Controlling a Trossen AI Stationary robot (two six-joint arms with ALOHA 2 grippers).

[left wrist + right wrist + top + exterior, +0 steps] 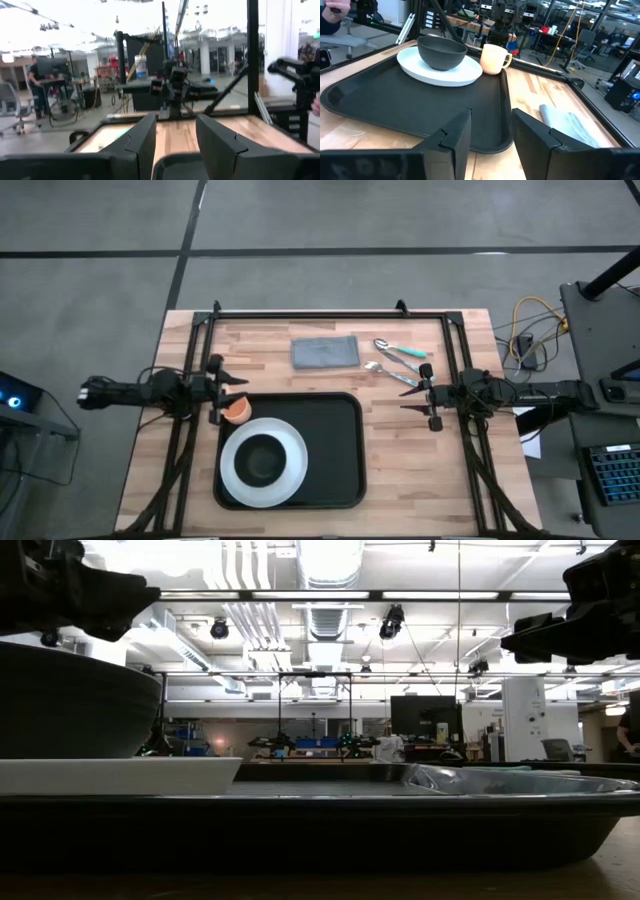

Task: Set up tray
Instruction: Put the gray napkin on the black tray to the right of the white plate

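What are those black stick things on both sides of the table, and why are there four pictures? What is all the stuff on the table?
The black sticks are two robot arms. Each ends in a gripper with two fingers for picking things up. One picture looks straight down from above, one looks across from table height, and two come from little cameras on the arms' wrists.

On the wooden table lies a big black tray. A white plate sits on it, with a dark bowl on top. A small cup stands on the tray's corner. Behind the tray are a folded grey cloth and some cutlery.

The left gripper is beside the cup and the right gripper is near the cutlery. Both are open and hold nothing.
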